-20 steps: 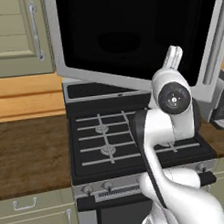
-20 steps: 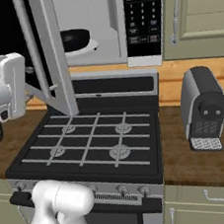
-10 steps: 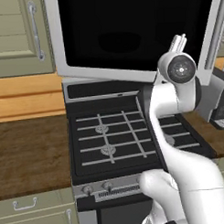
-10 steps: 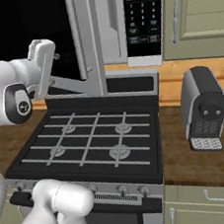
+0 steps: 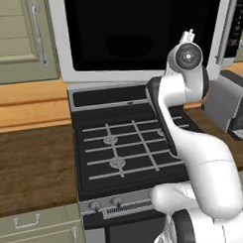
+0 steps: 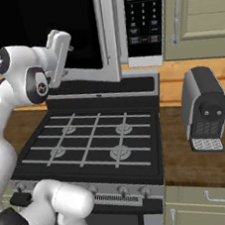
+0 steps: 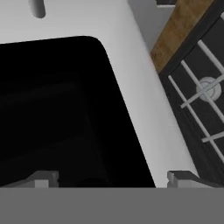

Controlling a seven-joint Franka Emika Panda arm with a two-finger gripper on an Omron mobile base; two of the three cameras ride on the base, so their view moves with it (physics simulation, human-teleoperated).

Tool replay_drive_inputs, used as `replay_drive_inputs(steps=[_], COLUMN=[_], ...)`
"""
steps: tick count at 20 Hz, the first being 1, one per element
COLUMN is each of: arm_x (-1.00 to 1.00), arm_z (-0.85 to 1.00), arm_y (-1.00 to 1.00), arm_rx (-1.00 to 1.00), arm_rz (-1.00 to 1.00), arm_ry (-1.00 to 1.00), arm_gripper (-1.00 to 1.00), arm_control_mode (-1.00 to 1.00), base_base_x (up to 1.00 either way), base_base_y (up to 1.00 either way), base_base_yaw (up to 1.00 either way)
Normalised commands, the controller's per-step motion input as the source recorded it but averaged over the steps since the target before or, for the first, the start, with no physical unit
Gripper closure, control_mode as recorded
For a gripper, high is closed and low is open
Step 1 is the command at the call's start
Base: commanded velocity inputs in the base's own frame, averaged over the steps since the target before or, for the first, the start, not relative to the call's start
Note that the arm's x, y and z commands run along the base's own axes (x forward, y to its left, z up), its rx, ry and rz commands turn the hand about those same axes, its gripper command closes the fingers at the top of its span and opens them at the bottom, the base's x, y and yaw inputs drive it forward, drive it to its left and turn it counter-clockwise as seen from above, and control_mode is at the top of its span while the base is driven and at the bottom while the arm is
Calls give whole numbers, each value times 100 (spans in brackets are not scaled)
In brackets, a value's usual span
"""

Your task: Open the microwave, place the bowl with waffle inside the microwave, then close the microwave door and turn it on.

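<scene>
The microwave (image 6: 150,55) hangs above the stove, its dark keypad panel (image 6: 144,10) facing me. Its door (image 5: 140,33) stands nearly flush with the front, and the long grey bar handle (image 5: 228,25) is on its right side. My gripper (image 5: 188,37) (image 6: 64,41) is raised in front of the black glass, near the door's lower part. In the hand view the glass and silver frame (image 7: 131,87) are very close, and the gripper (image 7: 113,179) is open with nothing between its fingertips. The bowl and the waffle are hidden.
A black gas stove (image 6: 93,142) with grey grates lies below the microwave. A small grey appliance (image 6: 203,106) stands on the wooden counter (image 6: 189,150) to its right. Beige cabinet doors (image 5: 19,37) (image 6: 196,9) flank the microwave.
The microwave door has swung from wide open to nearly shut. My hand has followed it up and across and now sits close to the glass, still open.
</scene>
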Motion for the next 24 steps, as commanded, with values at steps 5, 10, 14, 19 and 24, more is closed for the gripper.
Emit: replay_drive_inputs(steps=[5, 10, 14, 19, 24], arm_x=[62, 71, 84, 92, -7], arm_z=[0, -5, -32, -48, -5], arm_y=[-23, -20, -15, -3, 0], arm_rx=[0, 0, 0, 0, 1], arm_rz=[0, 0, 0, 1, 7], arm_ry=[0, 0, 0, 6, 2], arm_gripper=[-100, -100, -100, -100, -100], arm_control_mode=[-100, -100, -100, -100, -100], base_base_x=[0, 0, 0, 0, 0], base_base_y=[0, 0, 0, 0, 0], base_base_yaw=[0, 0, 0, 0, 0])
